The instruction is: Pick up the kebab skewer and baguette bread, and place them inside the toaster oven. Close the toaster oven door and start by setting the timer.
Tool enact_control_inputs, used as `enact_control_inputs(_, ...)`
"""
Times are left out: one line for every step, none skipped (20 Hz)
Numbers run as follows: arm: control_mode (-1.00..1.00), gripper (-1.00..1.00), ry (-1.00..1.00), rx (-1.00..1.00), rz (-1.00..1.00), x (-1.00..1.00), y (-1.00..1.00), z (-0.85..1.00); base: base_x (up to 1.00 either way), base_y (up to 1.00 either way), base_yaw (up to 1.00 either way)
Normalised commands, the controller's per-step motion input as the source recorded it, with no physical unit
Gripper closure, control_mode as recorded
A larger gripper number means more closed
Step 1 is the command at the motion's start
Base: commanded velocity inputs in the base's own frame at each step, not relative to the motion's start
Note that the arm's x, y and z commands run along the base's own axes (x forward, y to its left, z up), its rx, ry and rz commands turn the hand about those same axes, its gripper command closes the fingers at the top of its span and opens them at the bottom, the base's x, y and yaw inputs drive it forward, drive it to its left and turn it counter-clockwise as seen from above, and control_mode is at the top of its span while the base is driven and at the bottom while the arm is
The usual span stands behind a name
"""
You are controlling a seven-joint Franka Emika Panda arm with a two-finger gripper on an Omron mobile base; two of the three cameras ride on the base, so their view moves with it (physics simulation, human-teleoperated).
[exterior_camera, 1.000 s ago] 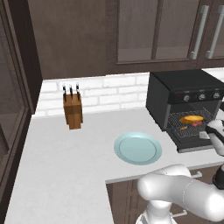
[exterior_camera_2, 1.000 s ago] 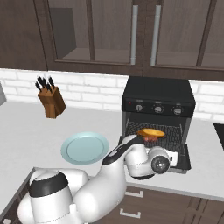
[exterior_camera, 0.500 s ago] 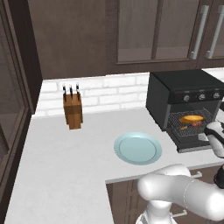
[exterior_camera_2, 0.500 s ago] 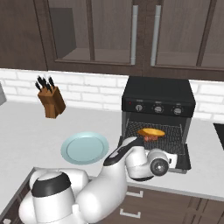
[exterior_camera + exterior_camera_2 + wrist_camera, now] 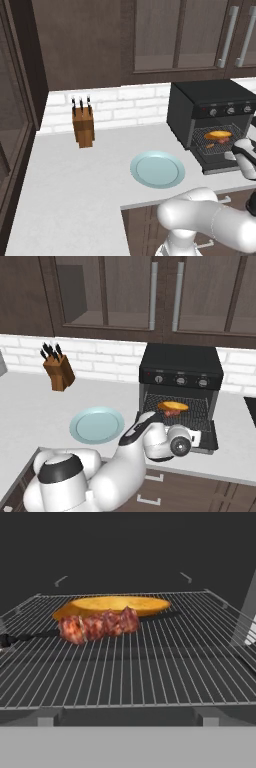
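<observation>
I have both foods inside the toaster oven point(image 5: 180, 373) already. Through the hand camera the baguette bread point(image 5: 112, 604) lies across the upper middle of the frame, on the wire rack point(image 5: 150, 662), and the kebab skewer point(image 5: 97, 626) lies just in front of it, its meat chunks left of centre and its dark stick running off toward the left edge. From the right base camera the same pair sits mid-rack, right of centre in the frame.

The toaster oven door point(image 5: 202, 438) is down flat, at the lower right of that view, with my arm's wrist over its near edge. My gripper's tips are not in the pictures, but its jaws stand wide and carry nothing. The empty plate point(image 5: 158, 169) is at centre in the left base view, the knife block point(image 5: 83, 127) to its upper left.

By my judgement, what is left is closing the door and turning the timer knob. The risks: lifting the door while my hand is over it would jam it against the wrist. The skewer's stick points sideways near the rack edge, so a knock could roll it off. The knobs point(image 5: 181, 380) are small and close together, so I could turn the wrong one.
</observation>
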Motion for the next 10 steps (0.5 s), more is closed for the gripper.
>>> enact_control_inputs(-1.0,-1.0,-0.03,0.0,0.0,0.03,0.0,0.0,0.0,0.0,0.0)
enact_control_inputs(-1.0,-1.0,-0.03,0.0,0.0,0.04,0.0,0.0,0.0,0.0,0.0)
enact_control_inputs(-1.0,-1.0,-0.03,0.0,0.0,0.0,0.0,0.0,0.0,0.0,0.0)
enact_control_inputs(-1.0,-1.0,-0.01,0.0,0.0,0.0,0.0,0.0,0.0,0.0,0.0)
enact_control_inputs(-1.0,-1.0,0.0,0.0,0.0,0.0,0.0,0.0,0.0,0.0,0.0)
enact_control_inputs(-1.0,-1.0,0.0,0.0,0.0,0.0,0.0,0.0,0.0,0.0,0.0)
enact_control_inputs(-1.0,-1.0,0.0,0.0,0.0,0.0,0.0,0.0,0.0,0.0,0.0)
enact_control_inputs(-1.0,-1.0,0.0,0.0,0.0,0.0,0.0,0.0,0.0,0.0,0.0)
enact_control_inputs(-1.0,-1.0,0.0,0.0,0.0,0.0,0.0,0.0,0.0,0.0,0.0)
enact_control_inputs(-1.0,-1.0,0.0,0.0,0.0,0.0,0.0,0.0,0.0,0.0,0.0)
